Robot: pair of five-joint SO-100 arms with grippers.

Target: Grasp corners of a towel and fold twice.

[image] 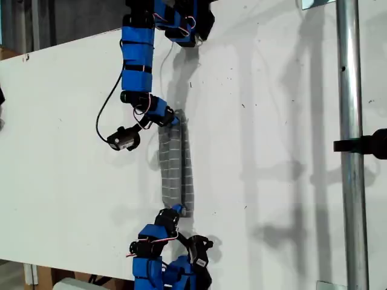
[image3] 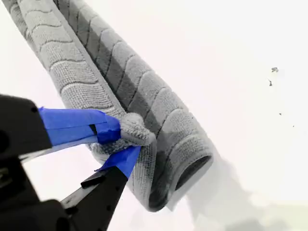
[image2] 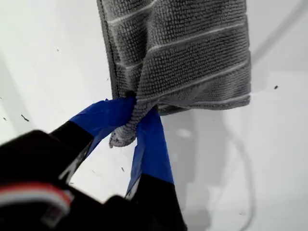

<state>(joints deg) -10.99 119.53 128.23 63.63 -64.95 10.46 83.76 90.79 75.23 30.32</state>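
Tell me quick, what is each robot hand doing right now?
My first hand: closed on a corner of the grey striped towel.
My second hand: closed on another corner of that towel.

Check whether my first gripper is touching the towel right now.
Touching. In the first wrist view, my first gripper has its blue-taped jaws closed on a bunched corner of the grey striped towel, with fabric pinched between them.

A lab or workshop is suggested by a bare white desk and a metal pole.
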